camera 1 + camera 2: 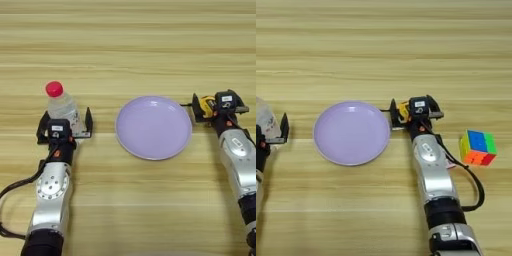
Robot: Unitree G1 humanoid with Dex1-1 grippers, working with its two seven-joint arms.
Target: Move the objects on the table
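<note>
wooden table (130,45): fingers (89,120) flank bottle (62,104).

Both arms are stretched forward and low. The left gripper (65,121) has its two black fingers (89,119) spread wide, one each side of the bottle (62,105). The right gripper (411,111) is open around the tape measure (402,111), wrist pretty much straight behind it.
</note>
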